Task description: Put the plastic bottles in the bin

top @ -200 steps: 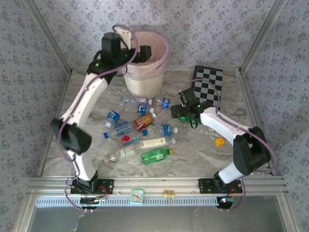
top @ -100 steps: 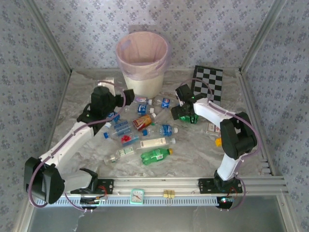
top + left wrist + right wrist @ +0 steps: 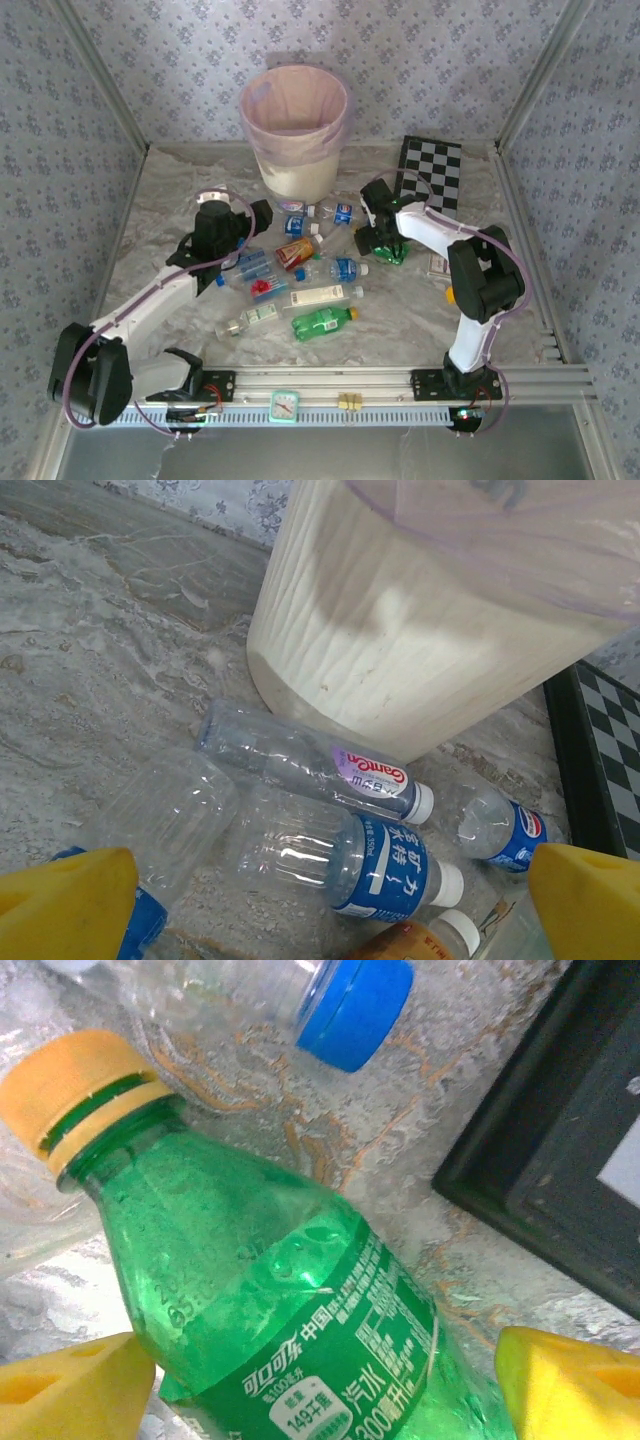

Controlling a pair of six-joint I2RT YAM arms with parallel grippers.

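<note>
The plastic bottles lie scattered on the marble table in front of the bin, a cream wastebasket with a pink liner. My left gripper hangs open and empty low over the left of the pile. In the left wrist view its yellow fingers flank a clear blue-labelled bottle, with the bin wall just behind. My right gripper is open and straddles a green bottle with an orange cap. The left fingertip is at its side and a gap remains at the right.
A black-and-white checkerboard lies flat at the back right, its dark edge close to the green bottle. A small yellow object sits on the table at the right. Patterned walls enclose three sides.
My left arm swung down from over the bin to the bottles at the left of the pile. My right gripper settled lower over the green bottle and its jaws narrowed.
</note>
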